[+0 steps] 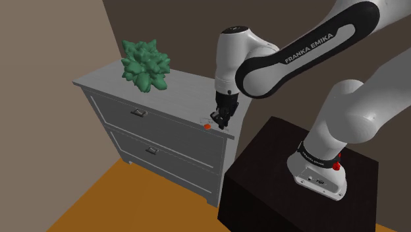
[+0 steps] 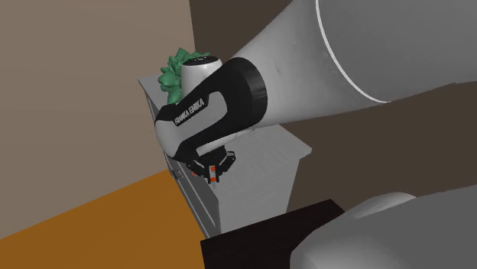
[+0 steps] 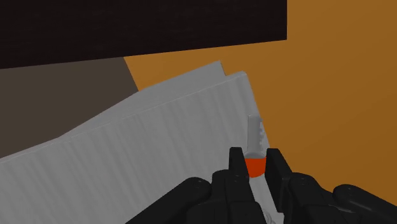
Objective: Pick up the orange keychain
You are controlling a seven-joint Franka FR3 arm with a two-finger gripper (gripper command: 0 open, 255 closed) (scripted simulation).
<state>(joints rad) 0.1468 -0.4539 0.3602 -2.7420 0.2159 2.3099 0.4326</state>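
At the front corner of the grey dresser [image 1: 178, 99], the corner nearest the dark stand [image 1: 263, 178], the orange keychain [image 1: 207, 126] lay on the dresser top, right at its edge. The black gripper [image 1: 222, 120] was down at that corner, pointing at the top, well apart from the green plant [image 1: 145, 64] at the dresser's far end. In the wrist view the gripper [image 3: 255, 154] had its fingers [image 3: 235, 159] drawn close together, with the keychain's orange piece [image 3: 254, 167] filling the narrow gap between them and a pale key-like strip reaching out past the tips. The fingers appeared to clasp it. By that reading the reach and the grasp were done. The lift was not: the keychain looked level with the dresser top, so raising it clear remained.
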